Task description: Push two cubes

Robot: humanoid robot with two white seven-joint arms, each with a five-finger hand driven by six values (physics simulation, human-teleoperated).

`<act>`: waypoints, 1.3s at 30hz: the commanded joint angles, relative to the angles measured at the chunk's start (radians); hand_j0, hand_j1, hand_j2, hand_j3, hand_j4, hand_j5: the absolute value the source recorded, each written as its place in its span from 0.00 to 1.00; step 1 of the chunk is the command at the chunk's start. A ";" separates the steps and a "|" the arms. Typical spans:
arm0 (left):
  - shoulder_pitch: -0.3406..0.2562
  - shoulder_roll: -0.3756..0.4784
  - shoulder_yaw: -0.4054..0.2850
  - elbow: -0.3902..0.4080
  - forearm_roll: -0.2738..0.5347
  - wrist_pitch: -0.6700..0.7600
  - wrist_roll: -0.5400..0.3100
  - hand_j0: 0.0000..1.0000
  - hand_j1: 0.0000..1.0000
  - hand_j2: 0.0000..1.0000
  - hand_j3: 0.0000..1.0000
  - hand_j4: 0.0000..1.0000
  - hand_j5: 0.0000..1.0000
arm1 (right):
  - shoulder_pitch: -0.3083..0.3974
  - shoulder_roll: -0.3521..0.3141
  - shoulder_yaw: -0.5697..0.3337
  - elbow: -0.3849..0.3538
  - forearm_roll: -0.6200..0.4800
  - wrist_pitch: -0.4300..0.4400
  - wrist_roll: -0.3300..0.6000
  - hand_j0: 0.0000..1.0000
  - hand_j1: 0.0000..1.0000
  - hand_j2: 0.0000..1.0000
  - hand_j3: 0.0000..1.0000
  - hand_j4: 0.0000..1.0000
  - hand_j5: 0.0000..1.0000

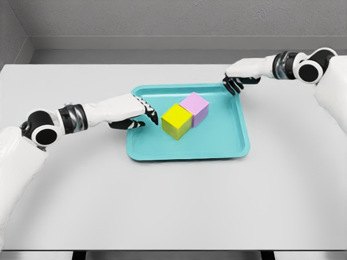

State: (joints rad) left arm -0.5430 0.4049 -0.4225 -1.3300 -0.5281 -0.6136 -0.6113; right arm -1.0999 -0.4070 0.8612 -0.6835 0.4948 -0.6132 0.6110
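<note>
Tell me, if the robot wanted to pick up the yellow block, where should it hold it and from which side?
Probably from above, fingers on the yellow cube's front-right and back-left faces. Its back-right side seems to touch the pink cube, so that face is crowded; the near faces and top are free. The left hand, fingers extended just left of it over the teal tray's edge, is closest.

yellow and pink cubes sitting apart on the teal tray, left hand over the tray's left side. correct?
Not quite. In the head view the yellow cube and pink cube touch, side by side, on the teal tray. The left hand is over the tray's left side, as stated.
</note>
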 commanded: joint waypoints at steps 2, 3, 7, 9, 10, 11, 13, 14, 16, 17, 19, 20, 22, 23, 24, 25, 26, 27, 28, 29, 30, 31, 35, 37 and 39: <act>0.002 0.000 -0.002 0.000 0.007 0.003 0.000 0.56 0.56 0.56 0.56 0.56 0.56 | -0.003 0.001 -0.004 0.045 -0.004 0.002 0.000 0.13 0.13 0.13 0.13 0.13 0.13; 0.002 0.000 -0.002 0.000 0.007 0.003 0.000 0.56 0.56 0.56 0.56 0.56 0.56 | -0.003 -0.001 -0.004 0.055 -0.004 0.002 0.000 0.13 0.13 0.13 0.13 0.13 0.13; 0.000 -0.011 -0.004 0.000 0.002 0.003 0.000 0.56 0.56 0.56 0.56 0.56 0.56 | -0.012 -0.001 -0.004 0.084 -0.004 0.002 0.000 0.13 0.13 0.13 0.13 0.13 0.13; -0.002 -0.017 -0.006 0.003 -0.003 0.003 0.000 0.56 0.56 0.56 0.56 0.56 0.56 | -0.012 0.001 -0.004 0.087 -0.004 0.002 0.000 0.13 0.13 0.13 0.13 0.13 0.13; -0.002 -0.017 -0.005 0.006 -0.003 0.003 0.000 0.56 0.56 0.56 0.56 0.56 0.56 | -0.012 0.005 -0.002 0.088 -0.004 0.002 0.000 0.13 0.13 0.13 0.13 0.13 0.13; -0.002 -0.023 -0.006 0.009 -0.004 0.003 0.000 0.56 0.56 0.56 0.56 0.56 0.56 | -0.012 0.008 -0.001 0.102 -0.004 0.002 0.000 0.13 0.13 0.13 0.13 0.13 0.13; -0.002 -0.028 -0.006 0.009 -0.004 0.003 0.000 0.56 0.56 0.56 0.56 0.56 0.56 | -0.014 0.010 -0.001 0.114 -0.004 0.002 0.000 0.13 0.13 0.13 0.13 0.13 0.13; -0.002 -0.031 -0.006 0.009 -0.004 0.003 0.000 0.56 0.56 0.56 0.56 0.56 0.56 | -0.012 0.010 -0.001 0.116 -0.004 0.002 0.000 0.13 0.13 0.13 0.13 0.13 0.13; -0.002 -0.031 -0.010 0.009 -0.006 0.003 0.000 0.56 0.56 0.56 0.56 0.56 0.56 | -0.014 0.011 0.001 0.114 -0.002 0.002 0.000 0.13 0.13 0.13 0.13 0.13 0.13; -0.002 -0.032 -0.010 0.009 -0.006 0.003 0.000 0.56 0.56 0.56 0.56 0.56 0.56 | -0.014 0.016 0.002 0.114 -0.004 0.002 0.000 0.13 0.13 0.13 0.13 0.13 0.13; -0.002 -0.038 -0.010 0.011 -0.006 0.003 0.000 0.56 0.56 0.56 0.56 0.56 0.56 | -0.012 0.030 0.009 0.111 -0.002 0.002 0.000 0.13 0.13 0.13 0.13 0.13 0.13; -0.002 -0.038 -0.010 0.011 -0.006 0.003 0.000 0.56 0.56 0.56 0.56 0.56 0.56 | -0.012 0.040 0.010 0.111 -0.002 0.002 0.000 0.13 0.13 0.13 0.13 0.13 0.13; -0.003 -0.046 -0.010 0.012 -0.006 0.003 0.000 0.56 0.56 0.56 0.56 0.56 0.56 | -0.014 0.060 0.033 0.111 -0.002 0.002 0.000 0.13 0.13 0.13 0.13 0.13 0.13; -0.003 -0.049 -0.010 0.014 -0.007 0.003 0.000 0.56 0.56 0.56 0.56 0.56 0.56 | -0.015 0.063 0.033 0.111 -0.002 0.002 0.000 0.13 0.13 0.13 0.13 0.13 0.13; -0.003 -0.052 -0.010 0.015 -0.009 0.003 0.000 0.56 0.56 0.56 0.56 0.56 0.56 | -0.015 0.063 0.033 0.110 -0.002 0.002 0.000 0.14 0.14 0.14 0.14 0.14 0.14; -0.003 -0.057 -0.010 0.015 -0.009 0.003 0.000 0.56 0.56 0.56 0.56 0.56 0.56 | -0.015 0.065 0.033 0.110 -0.001 0.002 0.000 0.14 0.14 0.14 0.14 0.14 0.14; -0.003 -0.057 -0.010 0.015 -0.010 0.003 0.000 0.56 0.56 0.56 0.56 0.56 0.56 | -0.015 0.065 0.035 0.108 -0.001 0.002 0.000 0.14 0.14 0.14 0.14 0.14 0.14; -0.005 -0.060 -0.010 0.015 -0.010 0.003 0.000 0.56 0.56 0.56 0.56 0.56 0.56 | -0.015 0.065 0.035 0.108 -0.001 0.002 0.000 0.14 0.14 0.14 0.14 0.14 0.14; -0.005 -0.060 -0.010 0.015 -0.010 0.003 0.000 0.56 0.56 0.56 0.56 0.56 0.56 | -0.015 0.065 0.035 0.110 -0.001 0.002 0.000 0.14 0.14 0.14 0.14 0.14 0.14; -0.005 -0.060 -0.010 0.015 -0.010 0.003 0.000 0.56 0.56 0.56 0.56 0.56 0.56 | -0.015 0.065 0.035 0.110 -0.002 0.002 0.000 0.14 0.14 0.14 0.14 0.14 0.14; -0.006 -0.060 -0.010 0.015 -0.010 0.003 0.000 0.56 0.56 0.56 0.56 0.56 0.56 | -0.015 0.065 0.035 0.111 -0.002 0.002 0.000 0.14 0.14 0.14 0.14 0.14 0.14; -0.006 -0.060 -0.012 0.015 -0.010 0.003 0.000 0.56 0.56 0.56 0.56 0.56 0.56 | -0.015 0.066 0.041 0.110 -0.002 0.002 0.000 0.14 0.14 0.14 0.14 0.14 0.14; -0.009 -0.060 -0.010 0.015 -0.020 0.003 0.000 0.56 0.56 0.56 0.56 0.56 0.56 | -0.015 0.071 0.048 0.108 -0.002 0.002 0.000 0.14 0.14 0.14 0.14 0.14 0.14; -0.009 -0.066 -0.012 0.015 -0.021 0.003 0.000 0.56 0.56 0.56 0.56 0.56 0.56 | -0.015 0.071 0.047 0.108 -0.002 0.002 0.000 0.14 0.14 0.14 0.14 0.14 0.14; -0.009 -0.066 -0.012 0.015 -0.024 0.003 0.000 0.56 0.56 0.56 0.56 0.56 0.56 | -0.018 0.065 0.042 0.108 -0.004 0.002 0.000 0.14 0.14 0.14 0.14 0.14 0.14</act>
State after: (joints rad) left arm -0.5523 0.3410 -0.4333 -1.3148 -0.5498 -0.6104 -0.6100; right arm -1.1183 -0.3390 0.9087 -0.5747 0.4962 -0.6133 0.6110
